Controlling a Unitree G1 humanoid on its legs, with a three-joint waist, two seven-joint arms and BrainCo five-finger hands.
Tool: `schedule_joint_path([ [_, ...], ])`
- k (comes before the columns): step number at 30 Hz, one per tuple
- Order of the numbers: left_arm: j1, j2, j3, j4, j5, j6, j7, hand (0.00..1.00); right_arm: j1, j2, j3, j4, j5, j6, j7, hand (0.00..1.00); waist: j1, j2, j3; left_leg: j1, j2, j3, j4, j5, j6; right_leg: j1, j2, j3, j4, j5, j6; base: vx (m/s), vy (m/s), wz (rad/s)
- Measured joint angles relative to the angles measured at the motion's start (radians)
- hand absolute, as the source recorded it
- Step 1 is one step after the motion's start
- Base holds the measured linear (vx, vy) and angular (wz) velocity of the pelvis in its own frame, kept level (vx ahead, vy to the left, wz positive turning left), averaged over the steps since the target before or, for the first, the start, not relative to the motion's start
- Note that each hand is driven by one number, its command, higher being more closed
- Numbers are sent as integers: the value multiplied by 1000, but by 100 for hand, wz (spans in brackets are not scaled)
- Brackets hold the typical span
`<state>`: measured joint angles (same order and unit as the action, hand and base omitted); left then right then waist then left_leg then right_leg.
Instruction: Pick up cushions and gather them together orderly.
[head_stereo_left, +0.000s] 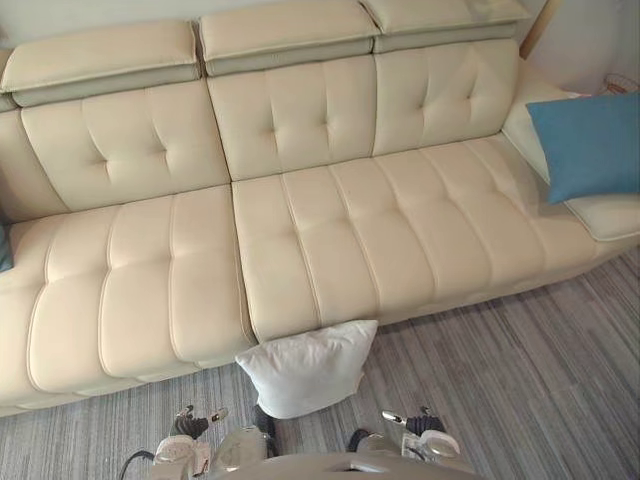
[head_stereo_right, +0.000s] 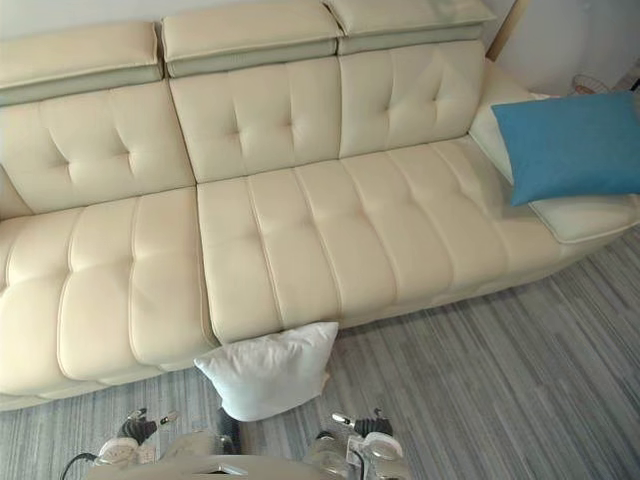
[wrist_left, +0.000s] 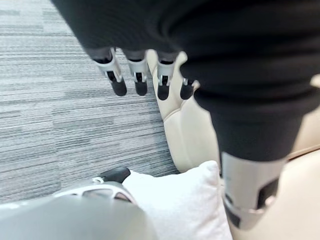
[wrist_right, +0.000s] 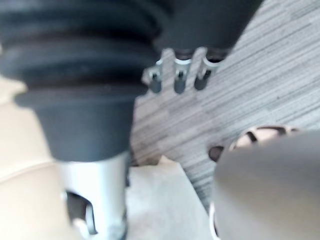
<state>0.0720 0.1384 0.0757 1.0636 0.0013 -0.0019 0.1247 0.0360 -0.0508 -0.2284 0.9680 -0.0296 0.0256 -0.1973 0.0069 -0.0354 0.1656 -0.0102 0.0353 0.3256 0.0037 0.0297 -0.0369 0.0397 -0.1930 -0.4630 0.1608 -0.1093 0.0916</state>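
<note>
A white cushion stands on the carpet, leaning against the sofa's front edge near the middle. It also shows as the white cushion and the pale cushion close by each wrist. A blue cushion leans on the sofa's right end. A dark blue edge, perhaps another cushion, peeks in at the far left of the seat. My left hand hangs over the carpet with straight fingers, holding nothing. My right hand hangs the same way, open and apart from the white cushion.
A long cream leather sofa spans the view, with tufted backs and raised headrests. Grey striped carpet lies in front of it. A cream armrest pad sits under the blue cushion.
</note>
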Motion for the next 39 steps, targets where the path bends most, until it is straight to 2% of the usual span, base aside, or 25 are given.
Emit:
schedule_joint_path([
  [4,5,6,0,11,0,0,-1,0,0,2,37,1,-9,0,0,0,2,-16,-9,20,-15,-33,-62,44,17,-1,-2,-5,36,-16,3,-89,12,24],
  [5,2,14,-2,11,0,0,-1,0,-1,5,40,-3,-8,-1,0,0,-7,-27,-9,-6,-24,-72,-58,44,24,-35,42,172,84,-72,-12,-96,-37,71],
  [7,-1,19,-10,6,-2,-1,0,0,1,-1,44,2,-8,1,0,0,-8,-36,-9,-7,-46,-115,-63,51,34,-45,63,264,107,-109,-19,-56,-45,83],
  [9,2,13,-7,7,-21,-1,2,0,5,-2,55,14,-8,0,1,0,9,-35,-10,-8,-62,-151,-73,67,41,-39,46,240,125,-124,2,-19,2,58],
  [11,4,9,3,7,-23,-1,3,0,-3,-4,59,24,-8,0,0,0,9,-33,-15,-26,-75,-193,-87,84,44,-31,45,212,109,-124,8,-3,31,65],
  [14,7,7,3,7,-39,-1,4,0,-6,0,60,31,-8,0,0,0,14,-30,-21,-63,-84,-248,-84,103,45,-25,66,212,69,-107,-12,31,9,66],
  [16,2,-3,30,5,-49,-1,4,0,-13,13,70,29,-8,0,0,0,36,-24,-15,-89,-88,-283,-82,133,40,-15,87,197,34,-83,-25,41,-20,52],
  [19,-5,-25,64,-36,-131,-4,14,0,-12,27,69,0,1,-1,-4,0,43,-14,4,-124,-96,-315,-38,130,29,-3,87,165,33,-79,-30,-15,-13,54],
  [20,-4,-29,69,-42,-146,-6,17,0,-13,30,68,-15,4,-2,-6,0,43,-11,10,-139,-89,-291,-8,88,52,-5,81,159,38,-79,-30,-87,20,31],
  [21,-7,-34,83,-47,-166,-7,20,0,-9,34,66,-44,4,-1,-10,0,39,-3,18,-180,-69,-218,56,17,76,-4,86,142,46,-78,-31,-114,4,25],
  [22,-5,-38,88,-60,-174,-8,23,0,-1,42,62,-64,4,-2,-13,0,32,-12,20,-192,-58,-161,106,-35,76,-10,64,129,35,-74,-43,-126,76,25],
  [23,-7,-42,103,-79,-174,-11,22,0,4,48,57,-73,4,0,-21,0,31,-14,26,-237,-7,-58,335,-107,96,-26,38,119,60,-78,-46,-91,84,10],
  [24,-7,-44,107,-79,-173,-11,21,0,12,48,57,-84,4,0,-23,0,30,-9,25,-238,14,-38,414,-138,85,-31,35,123,77,-85,-44,-48,150,-8],
  [25,-4,-63,118,-79,-172,-11,21,0,32,42,56,-114,4,-4,-25,0,18,12,13,-219,66,-17,542,-222,64,-44,37,126,119,-106,-28,-25,110,-4],
  [26,-6,-74,118,-79,-170,-11,21,0,41,37,51,-128,4,-5,-26,0,5,29,7,-208,85,-22,546,-275,40,-50,43,124,144,-120,-22,-9,148,9],
  [27,-14,-89,114,-78,-161,-12,20,0,40,36,26,-127,4,-9,-26,0,-5,51,1,-191,77,-23,496,-316,69,-66,57,132,178,-137,-12,-11,113,19],
  [28,-26,-89,110,-75,-155,-13,20,0,38,42,16,-126,4,-5,-26,0,-6,34,1,-189,63,-16,476,-300,65,-79,43,145,182,-140,-8,-32,94,9],
  [29,-31,-87,89,-80,-143,-18,17,0,50,67,10,-126,4,-1,-25,0,-6,3,-10,-164,22,-3,376,-247,74,-95,34,181,155,-124,-25,-40,36,-1],
  [30,-34,-81,85,-86,-141,-19,16,0,54,73,10,-125,4,-1,-26,0,-6,-8,-14,-154,11,2,344,-227,77,-90,35,194,122,-104,-20,-39,26,-9],
  [32,-28,-90,79,-88,-131,-19,21,0,55,69,10,-123,4,-1,-26,0,-5,-1,-14,-135,6,10,319,-217,77,-70,41,206,80,-75,-9,-21,16,-15],
  [36,-21,-97,81,-84,-115,-19,21,0,51,61,9,-118,4,-1,-27,0,-1,0,-18,-90,-8,36,232,-167,75,-59,50,232,32,-39,-13,-34,-17,-21],
  [39,-17,-106,82,-66,-113,-18,21,0,42,41,9,-83,4,-1,-28,0,-1,27,-27,-68,-8,60,171,-132,70,-63,63,256,0,-14,-16,-34,-35,-23],
])
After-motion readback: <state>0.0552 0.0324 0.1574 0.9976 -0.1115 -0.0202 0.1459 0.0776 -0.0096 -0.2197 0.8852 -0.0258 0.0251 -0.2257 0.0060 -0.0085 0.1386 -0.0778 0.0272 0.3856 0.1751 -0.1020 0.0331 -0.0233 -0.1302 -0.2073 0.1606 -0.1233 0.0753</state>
